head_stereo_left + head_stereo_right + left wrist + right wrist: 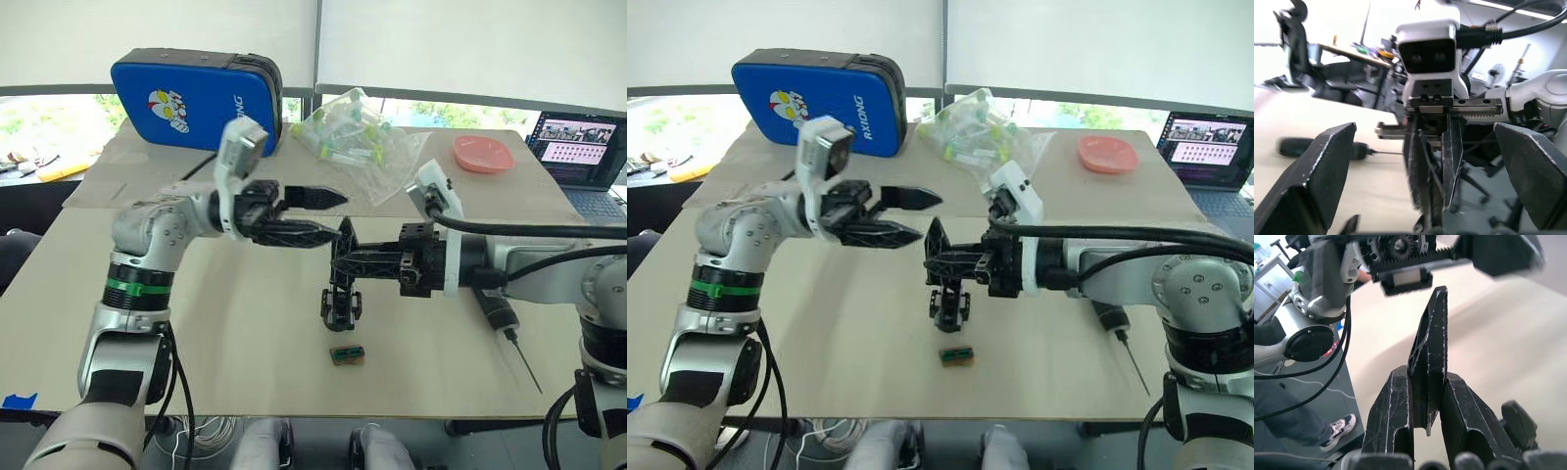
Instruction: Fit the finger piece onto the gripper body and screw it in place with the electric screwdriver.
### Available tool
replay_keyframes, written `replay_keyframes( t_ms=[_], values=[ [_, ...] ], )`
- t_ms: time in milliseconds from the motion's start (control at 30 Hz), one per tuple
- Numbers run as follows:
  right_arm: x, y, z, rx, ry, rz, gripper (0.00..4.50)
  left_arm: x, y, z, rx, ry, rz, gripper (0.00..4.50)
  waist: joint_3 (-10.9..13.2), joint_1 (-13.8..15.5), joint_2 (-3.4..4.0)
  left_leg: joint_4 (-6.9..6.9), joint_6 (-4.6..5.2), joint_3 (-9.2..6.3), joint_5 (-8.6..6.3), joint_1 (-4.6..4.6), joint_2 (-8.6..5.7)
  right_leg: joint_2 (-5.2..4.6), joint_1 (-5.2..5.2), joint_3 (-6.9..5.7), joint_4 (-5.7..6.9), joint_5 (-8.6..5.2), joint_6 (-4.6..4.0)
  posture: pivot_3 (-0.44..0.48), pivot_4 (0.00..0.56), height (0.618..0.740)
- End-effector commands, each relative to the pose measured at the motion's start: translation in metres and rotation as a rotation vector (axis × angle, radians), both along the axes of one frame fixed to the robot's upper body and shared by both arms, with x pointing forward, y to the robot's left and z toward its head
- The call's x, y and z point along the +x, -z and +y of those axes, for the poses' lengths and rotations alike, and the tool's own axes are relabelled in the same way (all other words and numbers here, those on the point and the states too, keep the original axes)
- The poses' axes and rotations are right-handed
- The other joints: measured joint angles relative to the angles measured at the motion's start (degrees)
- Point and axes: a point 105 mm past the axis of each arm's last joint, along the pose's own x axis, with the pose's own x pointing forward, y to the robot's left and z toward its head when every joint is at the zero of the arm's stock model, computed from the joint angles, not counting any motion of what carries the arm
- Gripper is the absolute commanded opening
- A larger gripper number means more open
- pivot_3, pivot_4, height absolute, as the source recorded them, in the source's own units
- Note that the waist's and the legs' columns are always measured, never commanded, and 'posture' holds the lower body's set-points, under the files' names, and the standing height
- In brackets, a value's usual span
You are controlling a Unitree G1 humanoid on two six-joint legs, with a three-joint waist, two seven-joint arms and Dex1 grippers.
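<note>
My right gripper [359, 260] is shut on the finger piece [344, 242], a black tapered wedge held point up above the table. Just below it, the gripper body [340, 305] stands on the tabletop; I cannot tell whether they touch. In the right wrist view the finger piece [1429, 352] sits clamped between my two fingers. My left gripper [321, 215] hovers open just left of the wedge, its fingertips [1322, 181] spread wide with nothing between them. The electric screwdriver [502, 319] lies on the table under my right forearm, bit toward the front edge.
A small green-and-brown block [348, 354] lies in front of the gripper body. At the back are a blue case [196, 98], a clear bag of small parts [358, 137], a pink dish [483, 154] and a laptop [583, 157] at the far right.
</note>
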Motion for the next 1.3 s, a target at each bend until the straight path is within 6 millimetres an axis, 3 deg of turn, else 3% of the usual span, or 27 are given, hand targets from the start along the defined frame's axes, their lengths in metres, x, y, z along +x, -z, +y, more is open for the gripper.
replay_keyframes(
  t_ms=[33, 133, 233, 467, 600, 900, 1133, 1300],
  values=[
    [0.002, -0.012, -0.018, 0.042, 0.066, -0.082, 0.39, 0.013, 0.017, 0.03, 0.099, -0.119, -0.192, 4.5, 0.0, 0.0, 0.0, 0.0, 0.01, 0.01, -0.01, 0.0, -0.01, 0.0, 0.01, 0.0, -0.04, 0.0, 0.0, 0.0, 0.15, 0.74],
    [0.001, -0.011, -0.026, 0.056, 0.079, -0.152, 0.39, 0.018, 0.046, 0.048, 0.209, -0.159, -0.219, 4.5, 0.0, 0.0, 0.0, 0.0, 0.06, 0.08, -0.04, 0.01, -0.01, -0.05, -0.01, 0.01, -0.07, 0.02, -0.01, 0.0, 0.15, 0.74],
    [-0.018, -0.019, -0.026, 0.209, -0.051, -0.288, 0.39, 0.018, 0.089, 0.06, 0.366, -0.171, -0.262, 4.5, 0.0, 0.1, 0.0, 0.0, 0.08, 0.07, -0.06, -0.01, 0.0, -0.04, 0.01, -0.01, -0.11, 0.01, 0.01, 0.0, 0.15, 0.74],
    [-0.019, 0.004, -0.034, 0.21, -0.131, -0.457, 0.39, 0.017, 0.146, 0.052, 0.376, -0.241, -0.2, 4.5, 0.0, 0.3, 0.01, 0.54, 0.31, 0.05, -0.22, -0.2, 0.07, -0.04, -0.04, -0.02, -0.11, 0.03, 0.11, 0.0, 0.15, 0.74],
    [-0.017, 0.018, -0.034, 0.145, -0.163, -0.51, 0.39, 0.016, 0.166, 0.039, 0.376, -0.258, -0.21, 4.5, 0.0, 0.1, 0.01, 0.67, 0.1, 0.0, -0.38, -0.19, 0.11, -0.06, -0.13, -0.04, -0.14, 0.08, 0.1, 0.0, 0.15, 0.74],
    [-0.017, 0.028, -0.035, 0.151, -0.179, -0.509, 0.39, 0.007, 0.187, -0.016, 0.343, -0.224, -0.232, 4.5, 0.0, 0.3, 0.01, 0.72, 0.34, 0.02, -0.39, -0.2, 0.07, -0.22, -0.08, -0.09, -0.12, 0.08, 0.13, 0.0, 0.15, 0.74],
    [-0.021, 0.037, -0.032, 0.123, -0.192, -0.5, 0.39, 0.009, 0.189, -0.044, 0.316, -0.247, -0.214, 4.5, 0.0, 0.3, 0.01, 0.76, 0.33, 0.01, -0.4, -0.2, 0.07, -0.22, -0.09, -0.11, -0.09, 0.08, 0.14, 0.0, 0.15, 0.74],
    [-0.022, 0.039, -0.032, 0.111, -0.189, -0.504, 0.39, 0.01, 0.19, -0.052, 0.318, -0.252, -0.212, 4.5, 0.0, 0.3, 0.01, 0.76, 0.37, 0.01, -0.39, -0.2, 0.07, -0.22, -0.05, -0.11, -0.08, 0.08, 0.14, 0.0, 0.15, 0.74]
  ],
)
